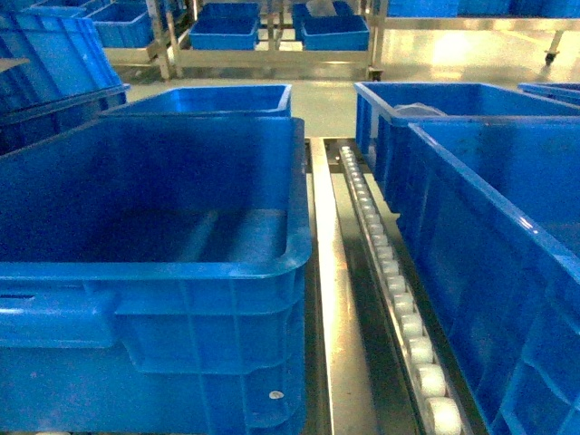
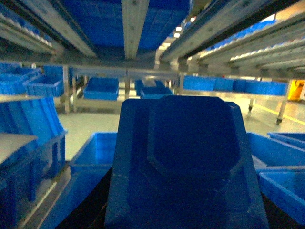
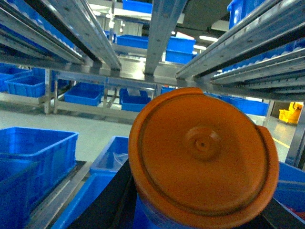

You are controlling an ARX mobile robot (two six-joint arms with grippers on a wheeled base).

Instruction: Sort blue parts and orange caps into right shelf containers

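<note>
The round orange plastic cap (image 3: 202, 157) fills the right wrist view and the dark blue moulded plastic part (image 2: 188, 162) fills the left, probably carried for sorting; the left fingers hold their part and the right ones are opening.

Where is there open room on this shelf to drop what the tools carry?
The near left crate shows a bare floor. The right crate looks open, its floor hidden. The roller track between them is narrow. An orange cap and a blue part fill the wrist views.
</note>
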